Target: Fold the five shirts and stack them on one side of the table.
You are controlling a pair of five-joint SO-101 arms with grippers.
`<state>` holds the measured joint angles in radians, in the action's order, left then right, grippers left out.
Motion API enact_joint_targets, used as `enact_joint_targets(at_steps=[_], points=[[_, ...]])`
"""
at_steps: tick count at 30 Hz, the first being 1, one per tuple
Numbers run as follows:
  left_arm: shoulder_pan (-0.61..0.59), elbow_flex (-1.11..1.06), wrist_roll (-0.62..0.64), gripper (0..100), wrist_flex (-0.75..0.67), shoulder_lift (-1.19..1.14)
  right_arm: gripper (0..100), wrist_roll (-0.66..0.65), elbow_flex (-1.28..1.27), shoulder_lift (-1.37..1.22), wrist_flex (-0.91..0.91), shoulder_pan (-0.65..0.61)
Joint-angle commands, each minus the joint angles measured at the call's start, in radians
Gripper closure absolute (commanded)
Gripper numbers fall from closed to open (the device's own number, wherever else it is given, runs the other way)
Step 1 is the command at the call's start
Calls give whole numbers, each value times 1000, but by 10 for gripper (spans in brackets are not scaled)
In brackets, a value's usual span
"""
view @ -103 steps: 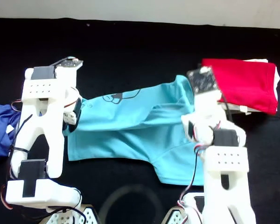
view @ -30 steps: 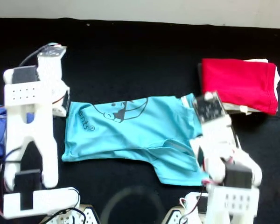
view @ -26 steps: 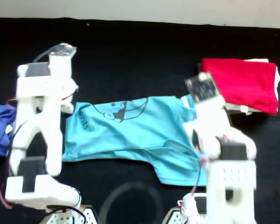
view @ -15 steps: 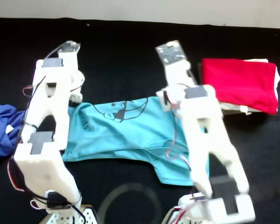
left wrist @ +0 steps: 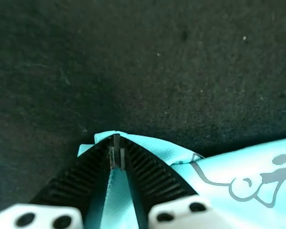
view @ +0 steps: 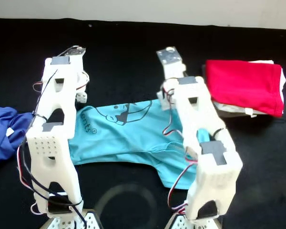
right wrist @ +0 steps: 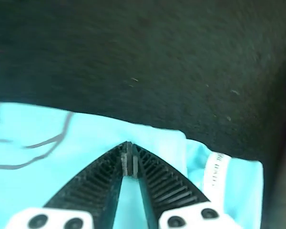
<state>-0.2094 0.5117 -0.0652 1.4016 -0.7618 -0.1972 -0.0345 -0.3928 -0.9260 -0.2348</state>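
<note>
A cyan shirt (view: pixel 128 133) with a dark print lies spread across the middle of the black table (view: pixel 133 47). My left gripper (view: pixel 80 100) is at the shirt's far left corner. In the left wrist view, the left gripper (left wrist: pixel 117 158) is shut on that corner of the cyan shirt (left wrist: pixel 243 176). My right gripper (view: pixel 163 100) is at the shirt's far edge near the collar. In the right wrist view, the right gripper (right wrist: pixel 128 164) is shut on the cyan shirt (right wrist: pixel 47 143), next to its white label (right wrist: pixel 214 171).
A folded red shirt (view: pixel 245 86) tops a stack at the far right, with a white shirt (view: pixel 266 62) under it. A crumpled blue shirt (view: pixel 5 133) lies at the left edge. The far strip of table behind the cyan shirt is bare.
Both arms have stretched away from their bases to the cyan shirt's far edge and closed on it. The shirt lies flatter than it did a few seconds ago.
</note>
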Motion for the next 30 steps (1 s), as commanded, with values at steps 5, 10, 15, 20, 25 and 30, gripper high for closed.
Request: enact_joint_targets(at_steps=[5,10,15,20,25,30], points=[[-119,120,0,991,9,-47,992,5,142,-59,8,131],[-114,173,2,991,52,-44,992,5,202,-58,-48,114],[-76,297,3,991,193,-1,992,6,328,-56,-162,90],[-21,366,3,991,336,48,992,11,450,-54,-286,65],[7,329,3,991,351,93,992,12,530,-54,-363,48],[15,208,0,991,292,76,992,9,536,-53,-397,24]])
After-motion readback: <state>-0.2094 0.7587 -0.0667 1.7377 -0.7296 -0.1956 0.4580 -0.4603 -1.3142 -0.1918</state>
